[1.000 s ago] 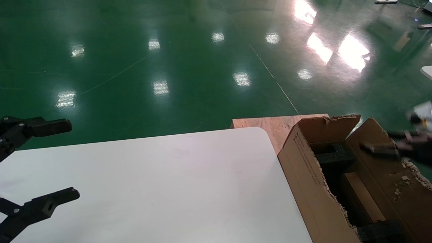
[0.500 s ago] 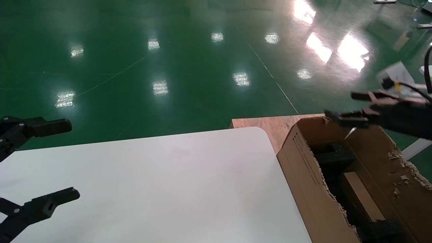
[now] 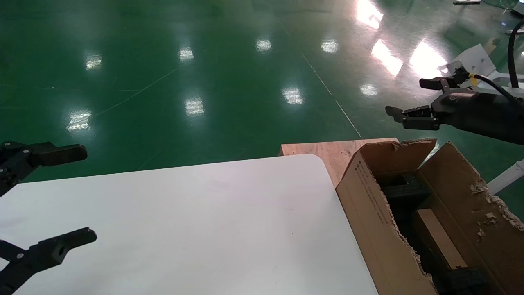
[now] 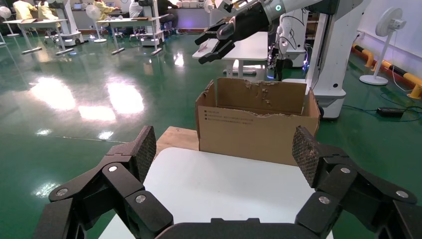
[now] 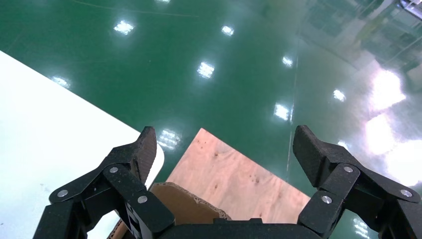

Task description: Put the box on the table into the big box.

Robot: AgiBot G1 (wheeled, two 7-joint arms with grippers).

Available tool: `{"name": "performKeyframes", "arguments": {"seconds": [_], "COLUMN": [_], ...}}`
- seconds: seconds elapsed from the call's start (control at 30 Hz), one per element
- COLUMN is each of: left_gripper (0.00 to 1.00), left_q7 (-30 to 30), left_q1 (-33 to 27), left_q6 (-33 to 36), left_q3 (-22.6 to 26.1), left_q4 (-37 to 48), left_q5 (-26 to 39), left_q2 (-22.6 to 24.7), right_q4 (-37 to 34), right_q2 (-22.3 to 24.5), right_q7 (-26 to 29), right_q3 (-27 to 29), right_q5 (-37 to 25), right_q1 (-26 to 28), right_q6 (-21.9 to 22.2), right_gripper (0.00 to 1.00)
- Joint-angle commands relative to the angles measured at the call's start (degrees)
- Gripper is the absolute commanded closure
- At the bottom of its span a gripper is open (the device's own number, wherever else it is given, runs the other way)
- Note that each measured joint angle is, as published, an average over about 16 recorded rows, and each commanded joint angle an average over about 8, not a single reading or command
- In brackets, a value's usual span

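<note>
Plywood board (image 3: 327,152) behind table (image 3: 184,221) corner | big box (image 3: 380,229) beside | floor (image 3: 163,61) beyond

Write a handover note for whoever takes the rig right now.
Right gripper: open, empty, in the air above the far end of the big box.
Left gripper: open, empty, parked over the table's left edge.
Small box: lying inside the big box, beside black foam.
Done: box is in.
Left: park the right arm, probably nothing else.
</note>
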Motion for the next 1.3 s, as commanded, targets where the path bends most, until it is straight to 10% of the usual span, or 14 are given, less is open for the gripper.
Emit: {"name": "performKeyframes", "arguments": {"seconds": [0.03,1.3], "left_gripper": [0.0,0.0], "left_q7": [0.0,0.0], "left_q1": [0.0,0.0], "left_q6": [0.0,0.0], "left_q3": [0.0,0.0], "left_q4": [0.0,0.0], "left_q5": [0.0,0.0], "left_q2": [0.0,0.0], "right_q4": [-0.18,1.29], "right_q2": [0.17,-17.91], "right_q7": [0.27,-1.55], "right_q3": [-0.17,51.62], "right_q5": [0.12,0.59], "right_q1": [-0.06,-34.21], "right_q6": [-0.27,-33.95], "right_gripper": [0.0,0.0]}}
